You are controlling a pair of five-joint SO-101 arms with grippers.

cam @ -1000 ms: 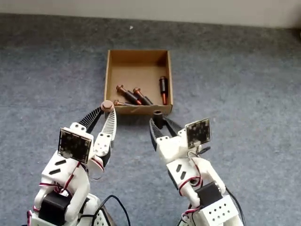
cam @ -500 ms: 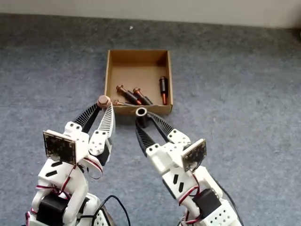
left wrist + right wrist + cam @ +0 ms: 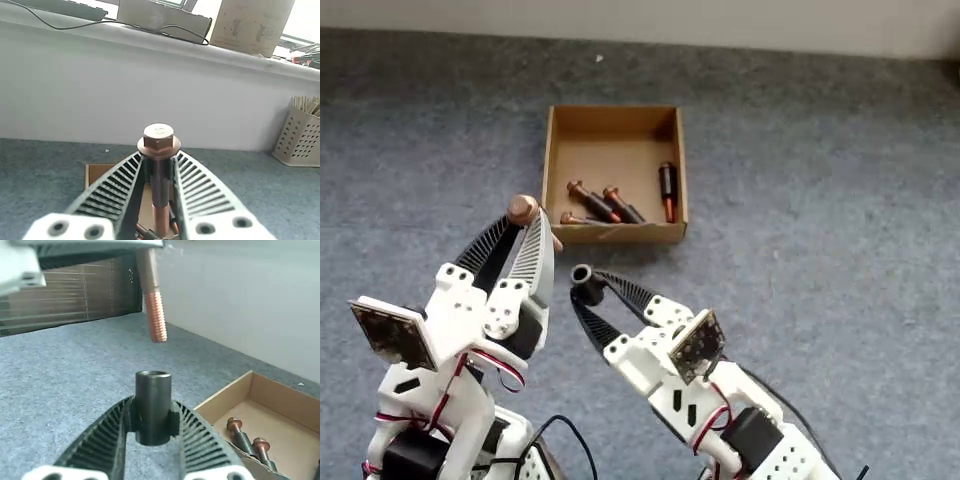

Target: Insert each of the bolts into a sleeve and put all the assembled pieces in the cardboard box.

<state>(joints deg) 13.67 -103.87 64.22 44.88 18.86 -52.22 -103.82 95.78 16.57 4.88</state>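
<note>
My left gripper (image 3: 523, 225) is shut on a copper bolt (image 3: 522, 209), head up, held above the carpet in front of the cardboard box (image 3: 613, 120). From the left wrist the bolt (image 3: 158, 172) stands upright between the fingers (image 3: 117, 192). My right gripper (image 3: 586, 287) is shut on a dark sleeve (image 3: 582, 274), a little right of and nearer than the bolt. In the right wrist view the sleeve (image 3: 152, 405) stands open end up, with the bolt's threaded tip (image 3: 156, 315) hanging above it. Four assembled pieces (image 3: 603, 204) lie in the box.
Grey carpet (image 3: 820, 200) covers the table all round the box. A pale wall edge (image 3: 640, 20) runs along the far side. In the left wrist view a perforated holder (image 3: 300, 135) stands at the back right, by the wall.
Both arms have risen. The right gripper swung left with the sleeve, ending under the bolt. The left gripper rose and shifted left.
</note>
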